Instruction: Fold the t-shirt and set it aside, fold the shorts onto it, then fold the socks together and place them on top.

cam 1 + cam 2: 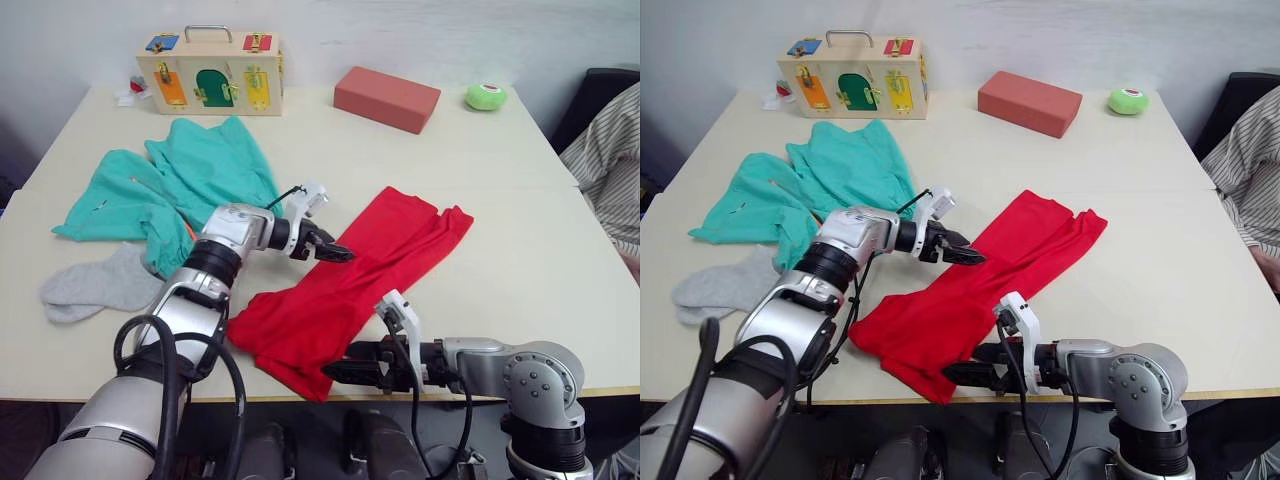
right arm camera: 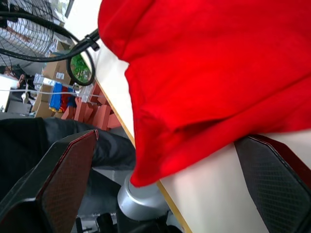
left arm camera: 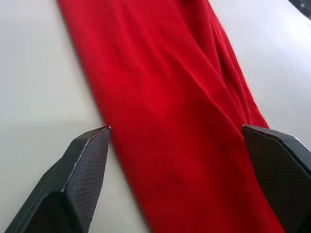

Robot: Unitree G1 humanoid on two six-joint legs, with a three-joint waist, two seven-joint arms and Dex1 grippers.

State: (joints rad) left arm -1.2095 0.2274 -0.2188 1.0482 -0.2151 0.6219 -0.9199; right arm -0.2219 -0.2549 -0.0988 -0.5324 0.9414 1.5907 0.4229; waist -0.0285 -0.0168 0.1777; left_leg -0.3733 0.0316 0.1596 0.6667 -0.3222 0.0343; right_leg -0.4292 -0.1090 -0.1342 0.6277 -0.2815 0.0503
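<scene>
Lying folded lengthwise, one t-shirt [image 1: 350,285] is flanked by two wide-open tools: left tool [image 1: 335,252] at its edge, right tool [image 1: 340,372] at its hem; one shorts [image 1: 170,185] and two socks [image 1: 95,285] are seen beyond the left tool.

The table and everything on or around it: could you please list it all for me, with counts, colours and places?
t-shirt: one, bright red, folded into a long band running diagonally from the table's near edge toward the middle.
shorts: one, teal-green, crumpled on the left side.
socks: light grey, near left, beside the shorts; count hard to tell.
wooden latch box: one, pale wood with coloured doors, far left.
block: one, red, far centre.
round object: one, green, far right.
table: one, cream.
person's sleeve: striped, at the right edge.
left gripper: black, open, over the t-shirt's middle.
right gripper: black, open, at the t-shirt's near end.
</scene>
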